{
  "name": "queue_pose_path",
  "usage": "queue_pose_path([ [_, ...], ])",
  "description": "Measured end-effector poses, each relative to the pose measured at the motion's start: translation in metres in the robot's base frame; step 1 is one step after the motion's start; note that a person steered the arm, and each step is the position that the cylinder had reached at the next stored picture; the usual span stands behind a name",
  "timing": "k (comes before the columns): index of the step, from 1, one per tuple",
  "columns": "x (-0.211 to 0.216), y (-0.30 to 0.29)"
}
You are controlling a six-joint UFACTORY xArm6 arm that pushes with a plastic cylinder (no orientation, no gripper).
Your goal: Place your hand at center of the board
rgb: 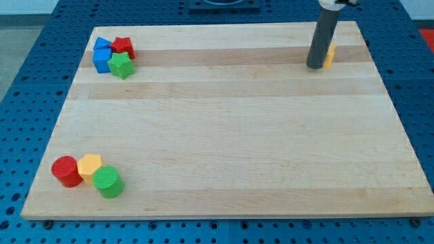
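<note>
My tip (315,66) rests on the wooden board (230,129) near its top right corner. A yellow block (330,55) sits just to the right of the rod, mostly hidden behind it, touching or nearly so. At the top left is a cluster: two blue blocks (102,55), a red block (123,46) and a green star-like block (122,66). At the bottom left stand a red cylinder (66,171), a yellow hexagonal block (89,167) and a green cylinder (108,181), packed together.
The board lies on a blue perforated table (27,81) that shows on all sides. The arm's base shows at the top edge (224,3).
</note>
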State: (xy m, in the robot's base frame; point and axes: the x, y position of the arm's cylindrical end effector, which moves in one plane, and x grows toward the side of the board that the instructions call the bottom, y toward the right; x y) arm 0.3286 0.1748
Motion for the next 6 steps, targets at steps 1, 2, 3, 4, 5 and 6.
queue_pose_path([
  [1,0.033,-0.036],
  [2,0.067,-0.089],
  [3,0.089,-0.135],
  [4,0.107,-0.186],
  [5,0.110,-0.239],
  [6,0.112,-0.299],
])
